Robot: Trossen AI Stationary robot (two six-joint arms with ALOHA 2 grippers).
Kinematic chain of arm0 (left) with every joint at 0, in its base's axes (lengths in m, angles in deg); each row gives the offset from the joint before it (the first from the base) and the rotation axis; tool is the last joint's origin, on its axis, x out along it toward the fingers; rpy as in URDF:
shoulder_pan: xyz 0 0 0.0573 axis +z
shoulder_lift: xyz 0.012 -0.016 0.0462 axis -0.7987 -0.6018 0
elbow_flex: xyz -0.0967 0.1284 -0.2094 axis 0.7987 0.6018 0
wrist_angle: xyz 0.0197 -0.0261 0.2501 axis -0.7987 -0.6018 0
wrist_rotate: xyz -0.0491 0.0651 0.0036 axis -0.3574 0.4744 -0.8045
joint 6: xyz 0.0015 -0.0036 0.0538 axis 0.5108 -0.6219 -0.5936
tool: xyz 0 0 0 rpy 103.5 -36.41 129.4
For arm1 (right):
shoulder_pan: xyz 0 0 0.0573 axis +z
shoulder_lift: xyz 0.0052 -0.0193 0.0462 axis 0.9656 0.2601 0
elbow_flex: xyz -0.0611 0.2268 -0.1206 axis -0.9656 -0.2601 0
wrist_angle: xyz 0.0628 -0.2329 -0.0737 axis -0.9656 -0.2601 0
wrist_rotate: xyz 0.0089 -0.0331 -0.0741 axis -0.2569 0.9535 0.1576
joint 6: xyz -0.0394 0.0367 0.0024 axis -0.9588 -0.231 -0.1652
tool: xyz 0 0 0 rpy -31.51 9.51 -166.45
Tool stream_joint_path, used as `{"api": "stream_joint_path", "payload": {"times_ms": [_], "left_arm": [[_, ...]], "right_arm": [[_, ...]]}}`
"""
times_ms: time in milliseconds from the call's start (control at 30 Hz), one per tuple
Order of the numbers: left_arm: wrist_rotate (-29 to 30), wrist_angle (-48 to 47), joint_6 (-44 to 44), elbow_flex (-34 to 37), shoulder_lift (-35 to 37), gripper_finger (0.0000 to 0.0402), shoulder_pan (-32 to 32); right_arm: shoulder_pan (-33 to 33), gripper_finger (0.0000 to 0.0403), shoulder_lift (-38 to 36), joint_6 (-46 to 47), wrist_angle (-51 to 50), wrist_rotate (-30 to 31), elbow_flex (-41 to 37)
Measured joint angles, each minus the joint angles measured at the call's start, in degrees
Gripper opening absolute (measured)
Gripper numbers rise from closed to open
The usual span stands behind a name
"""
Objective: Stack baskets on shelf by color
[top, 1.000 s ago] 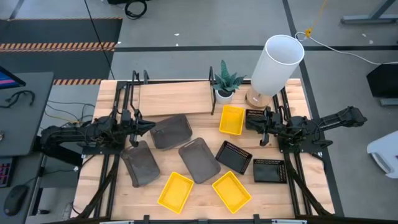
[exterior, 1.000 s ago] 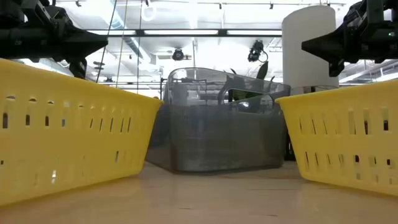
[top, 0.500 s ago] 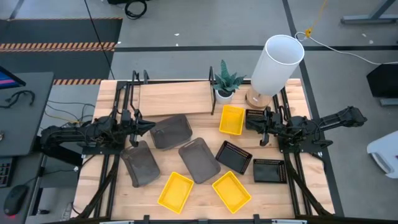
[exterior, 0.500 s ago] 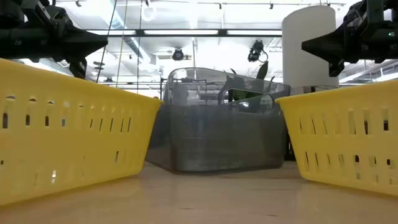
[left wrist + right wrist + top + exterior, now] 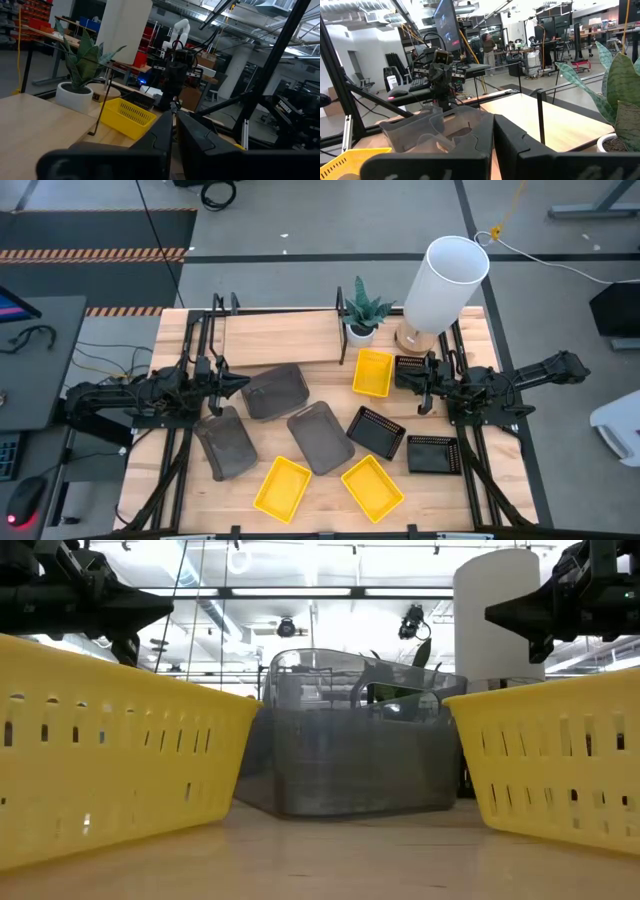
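Observation:
The high view shows three dark grey baskets (image 5: pixel 275 390), (image 5: pixel 320 437), (image 5: pixel 226 442), three yellow ones (image 5: pixel 373 372), (image 5: pixel 282 487), (image 5: pixel 372 487) and three black mesh ones (image 5: pixel 376 432), (image 5: pixel 432 453), (image 5: pixel 408 366), all resting on their bottoms on the tabletop. The shelf (image 5: pixel 283 338) is a light board between black wire end frames along the far edge. My left gripper (image 5: pixel 243 383) hovers shut above the left rim of the far grey basket. My right gripper (image 5: pixel 410 382) hovers shut near the far black mesh basket. Both hang above the table in the low view (image 5: pixel 160 608), (image 5: pixel 497 612).
A potted plant (image 5: pixel 365 312) and a tall white cylinder lamp (image 5: pixel 446 278) stand at the far edge, right of the shelf. Black rail frames run along both table sides (image 5: pixel 185 440), (image 5: pixel 480 450). In the low view two yellow baskets (image 5: pixel 110 750), (image 5: pixel 560 760) flank a grey one (image 5: pixel 350 755).

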Motion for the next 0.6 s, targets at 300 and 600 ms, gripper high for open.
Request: {"api": "stream_joint_path", "payload": {"times_ms": [300,600], "left_arm": [[-13.39,-2.21,17.27,-0.02,-0.57,0.0034,0.00],[-27.71,-7.74,22.18,-2.50,-1.97,0.0008,-1.54]], "right_arm": [[0.00,0.0019,0.02,0.00,0.02,0.00,0.00],[0.00,0.0019,0.02,0.00,0.02,0.02,0.00]]}}
